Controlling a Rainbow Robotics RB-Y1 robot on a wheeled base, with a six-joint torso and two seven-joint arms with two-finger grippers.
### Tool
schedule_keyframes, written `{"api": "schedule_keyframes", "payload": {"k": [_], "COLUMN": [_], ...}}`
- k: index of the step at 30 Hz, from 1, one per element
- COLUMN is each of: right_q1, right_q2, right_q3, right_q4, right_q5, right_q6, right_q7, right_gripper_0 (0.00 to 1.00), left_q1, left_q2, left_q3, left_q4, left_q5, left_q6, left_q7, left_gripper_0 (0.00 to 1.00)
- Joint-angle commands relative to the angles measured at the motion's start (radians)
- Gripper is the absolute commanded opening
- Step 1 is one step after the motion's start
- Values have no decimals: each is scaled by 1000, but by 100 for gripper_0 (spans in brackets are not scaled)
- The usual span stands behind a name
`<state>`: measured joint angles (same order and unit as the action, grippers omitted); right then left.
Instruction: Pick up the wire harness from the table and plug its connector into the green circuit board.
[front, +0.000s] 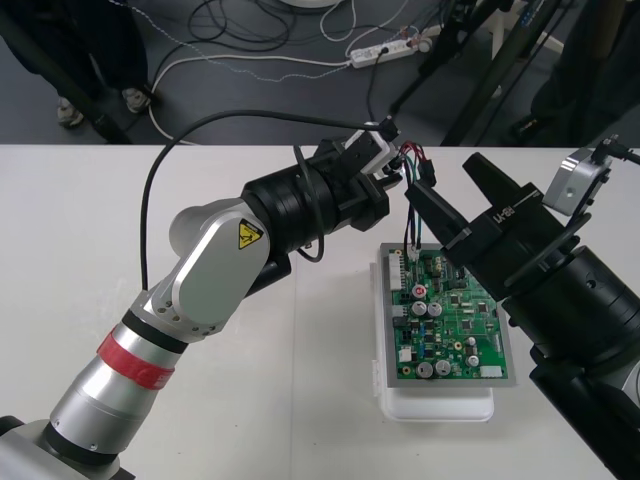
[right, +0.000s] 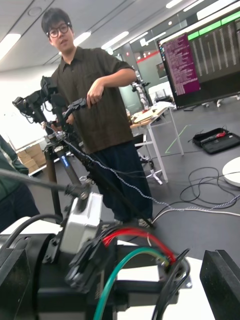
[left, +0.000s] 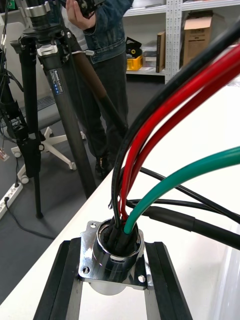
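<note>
Over pale table (front: 100, 200), harness (left: 165, 120) wires red, black, green.

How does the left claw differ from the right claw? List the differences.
The left claw is shut on the socket; the right claw is open and holds nothing. The left claw reaches in from the left of the board; the right claw reaches in from the board's right. Both are near the board's far edge, close to the wires.
</note>
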<state>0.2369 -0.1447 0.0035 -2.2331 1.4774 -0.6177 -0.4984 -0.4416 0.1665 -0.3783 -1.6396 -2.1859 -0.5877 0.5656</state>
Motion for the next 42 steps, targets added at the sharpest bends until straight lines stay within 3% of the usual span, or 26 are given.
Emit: {"api": "schedule_keyframes", "payload": {"k": [1, 8, 42], "right_q1": [33, 39, 19], "right_q2": [14, 14, -53], "right_q3": [53, 130, 133], "right_q4": [-48, -48, -85], "right_q5": [63, 181, 126], "right_q6": [24, 125, 148], "right_q7": [-19, -23, -39], "right_gripper_0": [100, 100, 100], "left_q1": [-39, -37, -37], "left_q2": [-7, -7, -7], "left_q3": [-21, -19, -21], "left_q4": [-51, -51, -51], "left_q5": [0, 0, -2], "left_q6": [54, 54, 52], "left_q7": [51, 51, 48], "left_gripper_0": [0, 0, 0]}}
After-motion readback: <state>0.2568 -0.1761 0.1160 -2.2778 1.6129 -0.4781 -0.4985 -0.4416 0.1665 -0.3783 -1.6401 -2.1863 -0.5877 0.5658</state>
